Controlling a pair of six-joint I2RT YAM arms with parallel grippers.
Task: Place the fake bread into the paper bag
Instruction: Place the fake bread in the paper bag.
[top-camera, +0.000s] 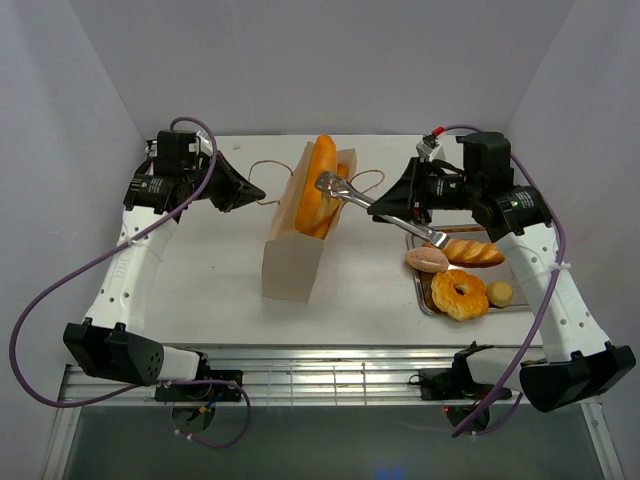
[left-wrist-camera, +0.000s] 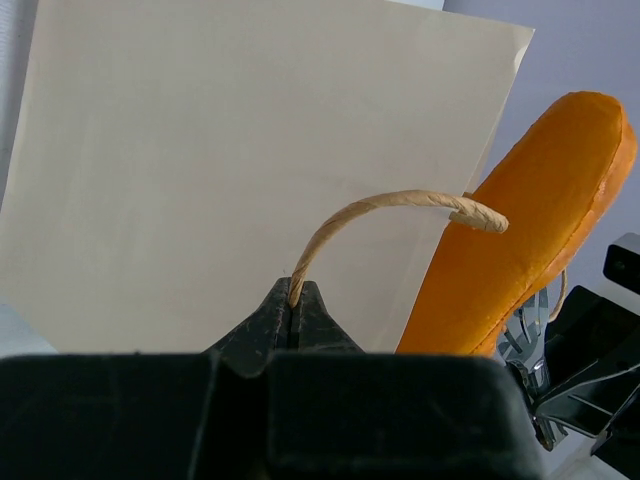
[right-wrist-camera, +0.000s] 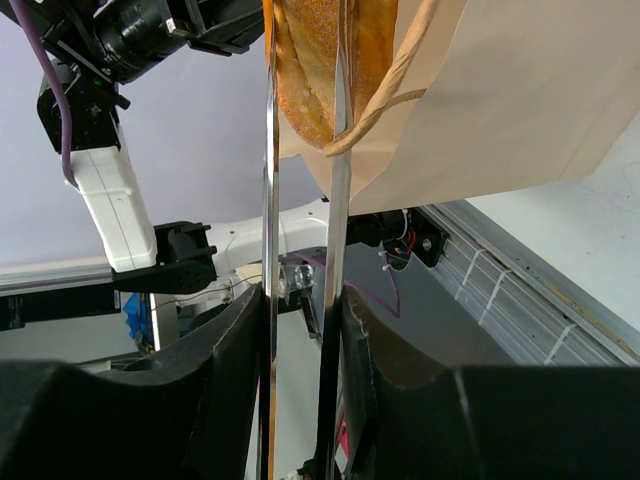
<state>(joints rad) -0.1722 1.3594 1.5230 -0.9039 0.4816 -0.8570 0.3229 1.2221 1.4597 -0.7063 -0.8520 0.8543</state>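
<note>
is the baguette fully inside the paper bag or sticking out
Partly in: the baguette pokes out above the open top of the paper bag, with the tongs clamped on it.

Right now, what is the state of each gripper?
Left gripper: closed on the thin tan cord handle of the tall kraft paper bag.
Right gripper: closed on the long metal tongs, which pinch the long orange toy baguette.

The left pincer (left-wrist-camera: 297, 310) is clamped tight on the thin cord handle (left-wrist-camera: 390, 203) of the paper bag (left-wrist-camera: 200, 150), whose tan wall fills the view, the orange baguette (left-wrist-camera: 520, 230) rising just right.
</note>
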